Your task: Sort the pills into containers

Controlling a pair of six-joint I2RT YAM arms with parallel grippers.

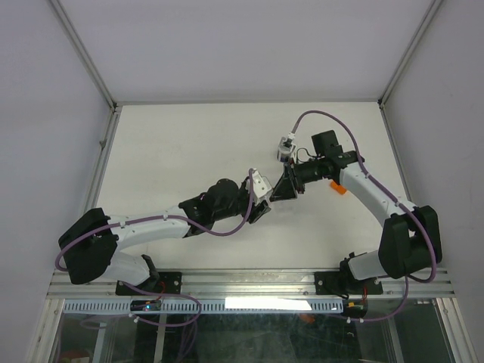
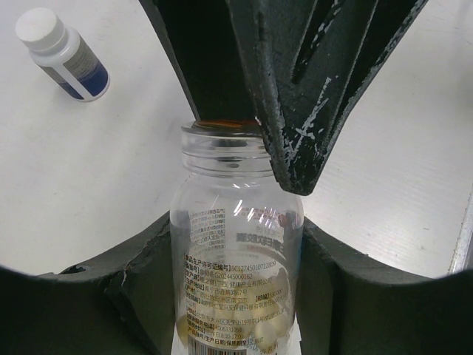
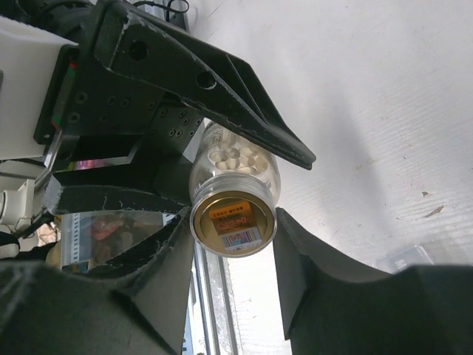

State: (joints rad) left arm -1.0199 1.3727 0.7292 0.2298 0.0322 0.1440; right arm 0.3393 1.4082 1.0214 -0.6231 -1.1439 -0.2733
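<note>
Both grippers meet on one pill bottle (image 2: 236, 244) above the middle of the table (image 1: 189, 144).

From the top, the left gripper (image 1: 263, 204) and right gripper (image 1: 281, 189) hide the bottle between them. A white bottle (image 1: 286, 147) stands by the right arm, and a small orange thing (image 1: 338, 189) lies against that arm, too small to name. In the left wrist view, the left fingers press the clear bottle's sides. Its base is cut off, and the right gripper covers all but an orange sliver of the lid (image 2: 222, 123). In the right wrist view, the right fingers pinch the lid's rim, with pills (image 3: 233, 157) showing behind it. I cannot tell whether the lid is screwed on. A faint clear plastic piece (image 3: 403, 259) lies on the table, half hidden by a finger.
</note>
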